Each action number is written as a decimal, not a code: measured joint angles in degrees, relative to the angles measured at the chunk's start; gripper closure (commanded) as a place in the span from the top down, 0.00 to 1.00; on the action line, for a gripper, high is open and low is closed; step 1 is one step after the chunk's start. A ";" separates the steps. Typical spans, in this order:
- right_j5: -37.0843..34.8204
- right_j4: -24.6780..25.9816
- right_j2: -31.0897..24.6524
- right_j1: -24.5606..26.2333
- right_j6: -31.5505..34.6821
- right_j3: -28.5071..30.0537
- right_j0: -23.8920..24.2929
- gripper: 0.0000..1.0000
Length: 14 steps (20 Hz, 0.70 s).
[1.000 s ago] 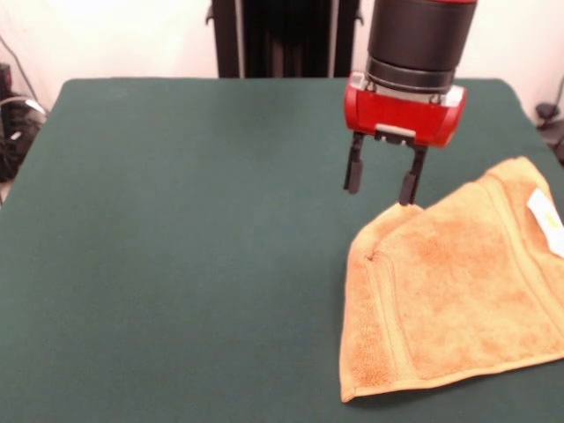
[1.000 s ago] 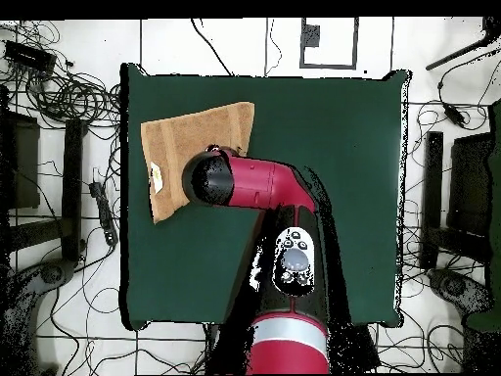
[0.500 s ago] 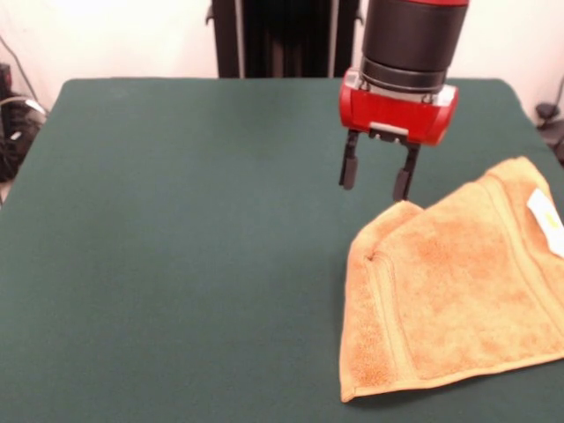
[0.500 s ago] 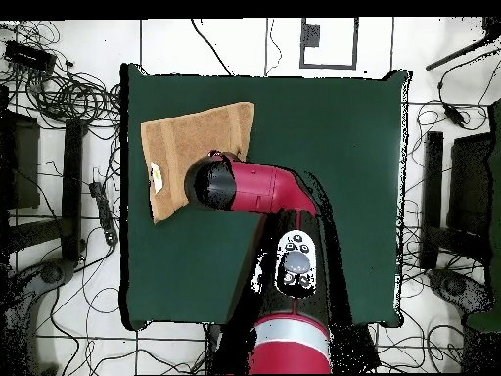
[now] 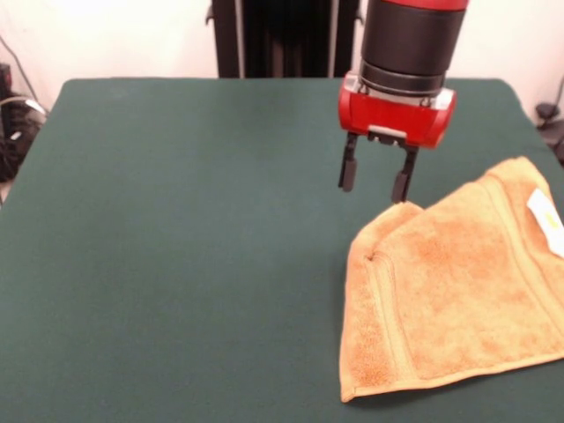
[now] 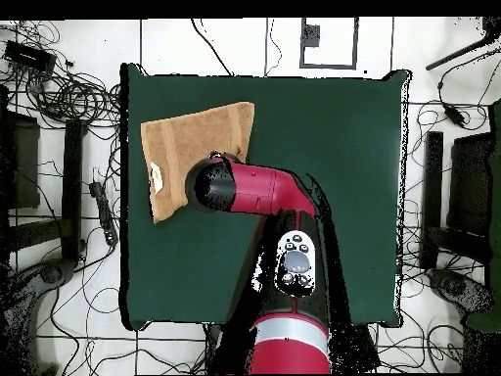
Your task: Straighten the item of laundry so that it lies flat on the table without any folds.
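The orange-tan towel [image 5: 458, 291] lies at the right side of the green table [image 5: 176, 247] in the front view, folded over itself along its left side, with a white label [image 5: 546, 220] at its far right. My gripper [image 5: 374, 187] is open and empty, hanging just above and beside the towel's upper left corner. In the overhead view the towel [image 6: 186, 147] is at the table's [image 6: 323, 176] upper left, and the arm [image 6: 245, 186] covers its lower right part and hides the gripper.
The towel's right part runs past the front view's right edge, near the table's side. Cables and stands [image 6: 59, 98] lie on the floor around the table. The robot's pedestal [image 5: 282, 35] stands at the far side.
My gripper has come down a little above the towel's corner and shifted slightly left in the front view. The towel has not moved.
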<state>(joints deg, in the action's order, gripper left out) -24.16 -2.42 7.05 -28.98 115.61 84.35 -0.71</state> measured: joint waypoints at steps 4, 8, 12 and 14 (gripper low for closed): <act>0.80 0.00 -0.01 1.24 0.00 0.00 0.00 1.00; 1.31 0.00 -0.02 2.60 0.00 0.00 0.00 1.00; 1.88 -0.01 -0.01 4.19 0.00 -0.02 -0.06 1.00; 2.03 -0.01 -0.01 4.74 0.00 -0.02 -0.08 1.00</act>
<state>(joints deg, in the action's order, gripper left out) -22.13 -2.43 7.05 -24.24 115.61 84.34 -0.80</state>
